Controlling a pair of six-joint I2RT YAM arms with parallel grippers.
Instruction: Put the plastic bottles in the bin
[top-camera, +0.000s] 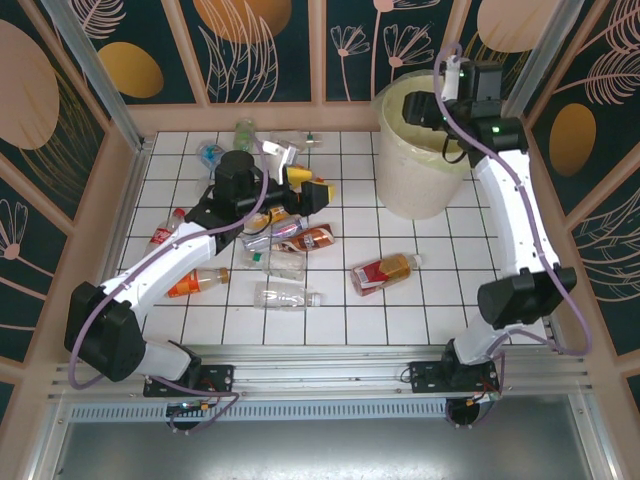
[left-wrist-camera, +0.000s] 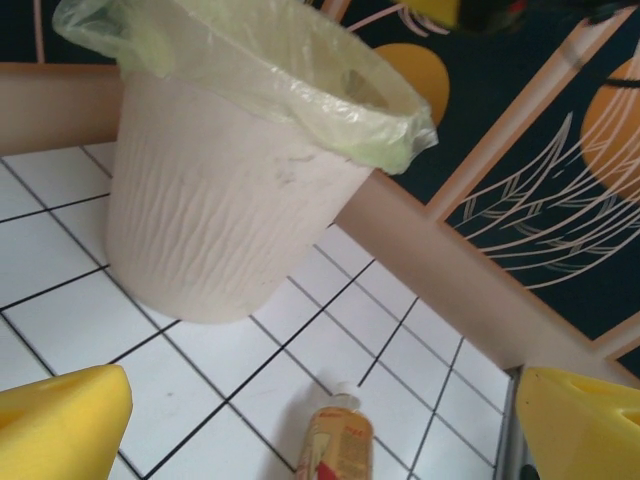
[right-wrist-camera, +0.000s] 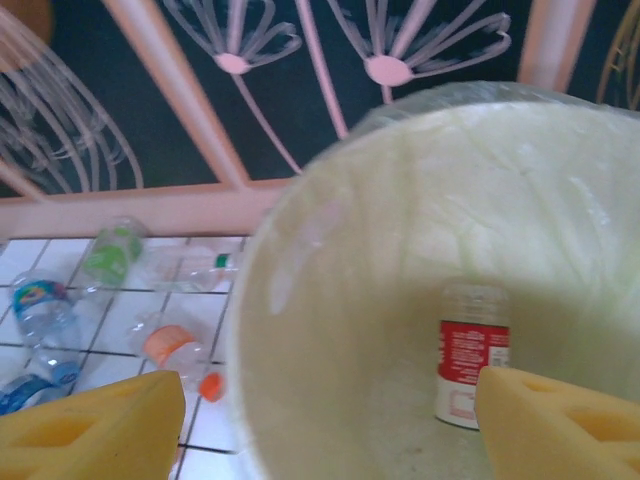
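The bin (top-camera: 420, 165) is a big cream bucket with a pale green liner, standing at the back right. My right gripper (top-camera: 428, 110) hangs open over its mouth, with nothing between the yellow pads (right-wrist-camera: 90, 425). One red-labelled bottle (right-wrist-camera: 472, 355) rests inside the bin (right-wrist-camera: 330, 330). My left gripper (top-camera: 312, 183) is open and empty above mid-table, facing the bin (left-wrist-camera: 220, 200). On the tiles below it lies a bottle with a red and amber label (left-wrist-camera: 335, 445), also seen in the top view (top-camera: 385, 272). Several more plastic bottles (top-camera: 288, 240) lie under and around the left arm.
Other bottles lie scattered: a green-labelled one (top-camera: 245, 133), a blue one (top-camera: 211, 155), a red-labelled one (top-camera: 166, 229), an orange one (top-camera: 198, 282) and a clear one (top-camera: 285, 296). A pink wooden frame (top-camera: 260, 115) walls the tiled table on three sides.
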